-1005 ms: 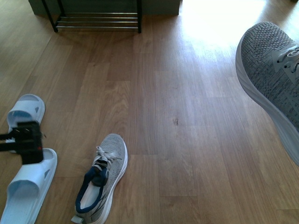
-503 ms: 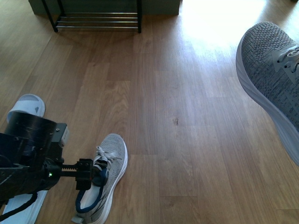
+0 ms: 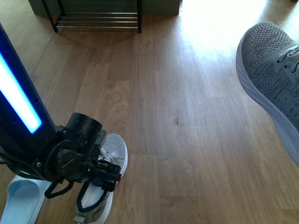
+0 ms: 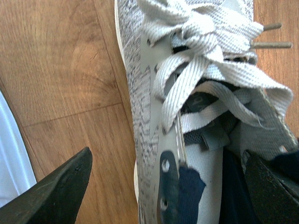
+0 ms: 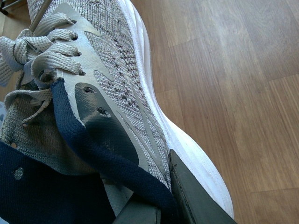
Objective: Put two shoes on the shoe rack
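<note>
One grey knit sneaker (image 5: 126, 84), thick white sole (image 5: 196, 154).

left arm (image 3: 23, 144): showing matte black | light strip (image 3: 16, 93) well behind the claw: glowing blue-white | wrist housing (image 3: 84, 127) just behind left claw (image 3: 110, 178): looking round, black | cable (image 3: 58, 189): looping black beside housing | left fingers (image 4: 58, 189): tapering dark | right claw (image 5: 161, 207): fingers (image 5: 194, 200) appearing dark grey-green, wedge-shaped
</note>
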{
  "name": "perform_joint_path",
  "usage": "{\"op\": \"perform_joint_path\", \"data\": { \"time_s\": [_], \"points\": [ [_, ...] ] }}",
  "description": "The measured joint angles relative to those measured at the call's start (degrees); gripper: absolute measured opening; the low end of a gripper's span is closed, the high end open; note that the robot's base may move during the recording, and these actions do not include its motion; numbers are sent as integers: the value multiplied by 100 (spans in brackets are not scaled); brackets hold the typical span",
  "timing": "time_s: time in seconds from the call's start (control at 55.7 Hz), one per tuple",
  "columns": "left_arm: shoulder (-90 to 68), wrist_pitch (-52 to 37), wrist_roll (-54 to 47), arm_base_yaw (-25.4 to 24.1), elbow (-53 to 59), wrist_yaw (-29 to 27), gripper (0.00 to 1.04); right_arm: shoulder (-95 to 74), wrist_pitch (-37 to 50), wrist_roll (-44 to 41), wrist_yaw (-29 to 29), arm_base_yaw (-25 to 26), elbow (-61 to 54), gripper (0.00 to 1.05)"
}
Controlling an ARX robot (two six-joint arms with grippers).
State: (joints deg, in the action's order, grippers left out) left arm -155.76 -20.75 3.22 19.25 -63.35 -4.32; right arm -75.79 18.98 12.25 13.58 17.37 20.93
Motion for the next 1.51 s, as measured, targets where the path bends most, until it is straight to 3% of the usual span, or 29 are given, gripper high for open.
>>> {"op": "perform_joint_path", "data": {
  "time_s": [0.377, 0.431, 0.574, 0.736, 0.934, 1.131, 1.508],
  "points": [
    [-286, 546, -28, 0, -483, -315, 95, 0, 0, 0, -2, 0, 2, 1],
    [-286, 599, -26, 11, -498, -323, 91, 2, 0, 0, 0, 0, 0, 1],
    [-289, 763, -72, 63, -522, -278, 61, 0, 0, 0, -2, 0, 0, 1],
    [-289, 767, -109, 66, -514, -321, 39, 0, 0, 0, -2, 0, 0, 1],
    [-240, 638, 9, 57, -404, -468, 1, 0, 0, 0, 0, 0, 0, 1],
    [149, 125, 356, -85, -28, -411, 1, 2, 0, 0, 0, 0, 0, 1],
    [2286, -376, 817, -310, 1117, -682, 1, 0, 0, 0, -2, 0, 0, 1]
  ]
}}
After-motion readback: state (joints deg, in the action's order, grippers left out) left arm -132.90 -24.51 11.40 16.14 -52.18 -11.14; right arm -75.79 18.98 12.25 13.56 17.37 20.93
